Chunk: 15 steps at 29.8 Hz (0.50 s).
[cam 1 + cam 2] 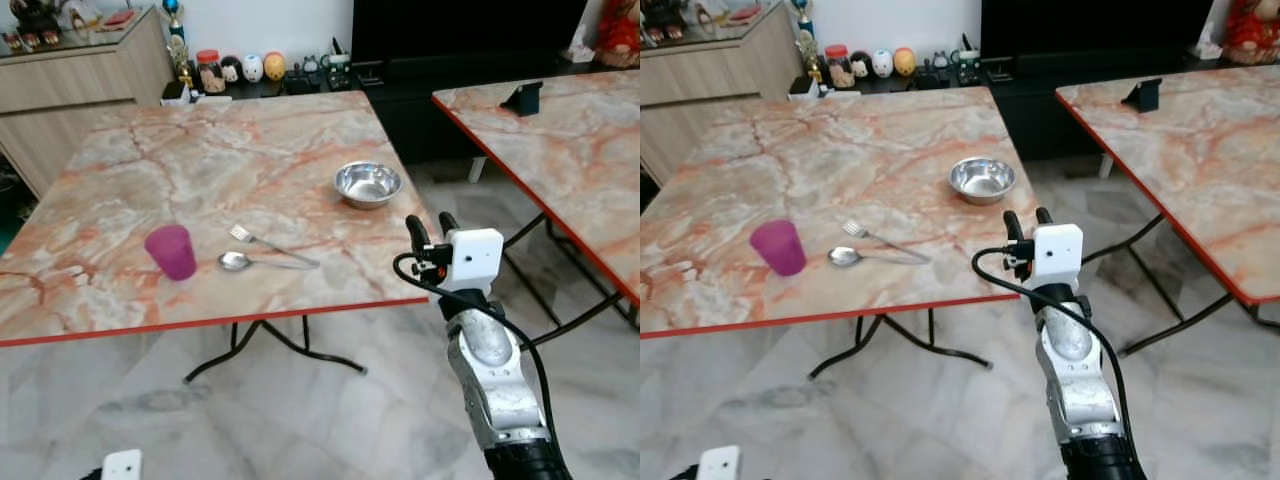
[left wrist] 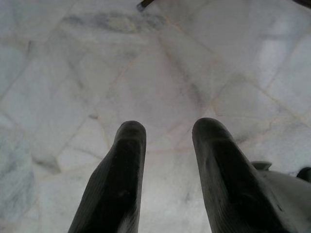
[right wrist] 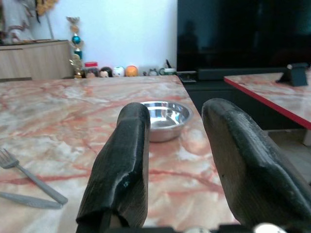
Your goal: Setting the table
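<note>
On the marble table (image 1: 200, 160) a steel bowl (image 1: 367, 184) stands near the right edge. A fork (image 1: 270, 243) and a spoon (image 1: 262, 263) lie side by side near the front edge, their handles meeting. A purple cup (image 1: 172, 251) stands upright left of them. My right gripper (image 1: 431, 222) is raised off the table's front right corner, open and empty, pointing toward the bowl (image 3: 166, 119). My left gripper (image 2: 167, 128) hangs low over the floor, open, holding nothing.
A second marble table (image 1: 560, 150) stands to the right with a dark phone stand (image 1: 522, 97) on it, across a narrow gap. Behind are a black TV cabinet (image 1: 400, 70), a wooden sideboard (image 1: 80, 80) and small ornaments (image 1: 240, 68). Black table legs (image 1: 270, 345) cross the floor below.
</note>
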Motion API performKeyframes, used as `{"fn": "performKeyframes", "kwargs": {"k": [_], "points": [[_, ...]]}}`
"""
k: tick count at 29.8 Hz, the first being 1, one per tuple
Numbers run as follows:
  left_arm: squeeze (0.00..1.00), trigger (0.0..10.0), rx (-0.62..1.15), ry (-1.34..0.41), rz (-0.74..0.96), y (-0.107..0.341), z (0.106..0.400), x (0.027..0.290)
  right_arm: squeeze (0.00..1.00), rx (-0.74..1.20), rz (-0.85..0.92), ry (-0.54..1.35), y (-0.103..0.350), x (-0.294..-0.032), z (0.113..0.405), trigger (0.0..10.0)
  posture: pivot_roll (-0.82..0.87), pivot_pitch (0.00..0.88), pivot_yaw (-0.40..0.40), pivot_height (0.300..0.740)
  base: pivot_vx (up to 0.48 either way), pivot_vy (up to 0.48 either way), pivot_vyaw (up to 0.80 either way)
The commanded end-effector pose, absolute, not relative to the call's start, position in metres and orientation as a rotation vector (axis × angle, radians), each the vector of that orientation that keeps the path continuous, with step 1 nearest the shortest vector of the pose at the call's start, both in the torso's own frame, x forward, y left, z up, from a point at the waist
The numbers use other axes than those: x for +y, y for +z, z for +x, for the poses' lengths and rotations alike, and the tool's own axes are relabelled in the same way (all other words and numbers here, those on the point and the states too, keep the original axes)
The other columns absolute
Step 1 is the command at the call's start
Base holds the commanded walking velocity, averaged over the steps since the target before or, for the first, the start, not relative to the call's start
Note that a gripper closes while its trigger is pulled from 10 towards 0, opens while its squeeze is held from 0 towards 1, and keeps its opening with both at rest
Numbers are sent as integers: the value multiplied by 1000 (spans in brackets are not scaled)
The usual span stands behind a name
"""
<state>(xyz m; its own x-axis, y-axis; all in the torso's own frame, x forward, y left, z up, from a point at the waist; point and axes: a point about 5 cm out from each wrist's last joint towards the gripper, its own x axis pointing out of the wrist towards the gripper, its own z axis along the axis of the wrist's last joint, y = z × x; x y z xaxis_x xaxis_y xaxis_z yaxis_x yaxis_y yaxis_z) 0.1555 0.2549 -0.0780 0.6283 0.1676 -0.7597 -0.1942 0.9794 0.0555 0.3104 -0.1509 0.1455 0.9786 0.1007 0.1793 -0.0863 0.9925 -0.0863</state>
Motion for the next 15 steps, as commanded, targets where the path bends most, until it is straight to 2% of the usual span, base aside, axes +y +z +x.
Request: {"fn": "performKeyframes", "kwargs": {"k": [1,15], "points": [[0,10000,888,184,-13,-80,156,249,0,-192,-79,80,148,-155,311,10000,-126,0,78,740,0,0,0],[0,10000,883,182,-36,-77,161,253,0,-189,-76,75,148,-156,311,10000,-116,0,71,740,0,0,0]]}}
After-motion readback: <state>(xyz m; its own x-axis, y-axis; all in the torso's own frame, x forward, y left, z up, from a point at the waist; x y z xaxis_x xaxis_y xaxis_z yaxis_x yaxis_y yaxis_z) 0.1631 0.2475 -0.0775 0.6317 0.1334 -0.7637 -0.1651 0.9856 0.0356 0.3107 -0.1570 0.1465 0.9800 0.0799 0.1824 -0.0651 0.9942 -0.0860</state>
